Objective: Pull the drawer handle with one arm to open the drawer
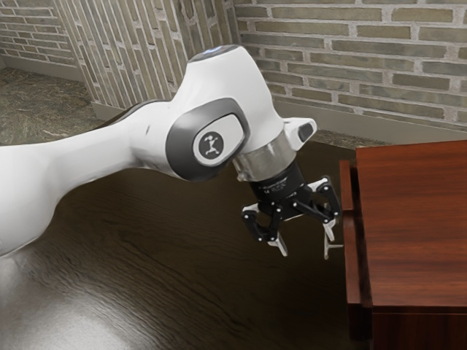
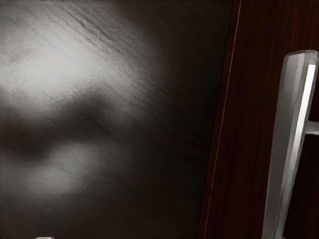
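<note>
One spread pincer [image 1: 305,240] hangs just beside the drawer handle [image 2: 289,149].

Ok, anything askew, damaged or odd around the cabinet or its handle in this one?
Nothing stands out. The wooden cabinet stands upright on the dark table, its drawer front looks intact and the metal handle runs straight. The gripper hangs open beside the handle, not closed on it.
</note>
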Tool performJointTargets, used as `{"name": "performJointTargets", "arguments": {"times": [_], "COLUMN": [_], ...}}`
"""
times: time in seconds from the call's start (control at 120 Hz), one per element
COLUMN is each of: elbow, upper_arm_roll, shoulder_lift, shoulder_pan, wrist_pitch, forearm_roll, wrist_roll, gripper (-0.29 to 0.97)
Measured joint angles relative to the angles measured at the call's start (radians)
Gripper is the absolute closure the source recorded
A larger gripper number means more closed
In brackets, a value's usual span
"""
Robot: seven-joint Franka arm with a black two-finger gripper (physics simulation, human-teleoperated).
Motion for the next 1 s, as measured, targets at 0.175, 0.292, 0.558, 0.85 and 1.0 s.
{"name": "performJointTargets", "arguments": {"times": [0.175, 0.292, 0.558, 0.85, 1.0], "elbow": [-0.037, -0.068, -0.146, -0.204, -0.237], "upper_arm_roll": [0.001, 0.006, 0.026, 0.07, 0.099], "shoulder_lift": [-0.028, -0.053, -0.12, -0.169, -0.196], "shoulder_pan": [0.016, 0.026, 0.046, 0.068, 0.072], "wrist_pitch": [0.001, 0.002, 0.0, -0.003, -0.009], "forearm_roll": [0.0, -0.001, -0.013, -0.016, -0.017], "wrist_roll": [0.028, 0.051, 0.109, 0.18, 0.215], "gripper": [0.16, 0.16, 0.16, 0.16, 0.16]}}
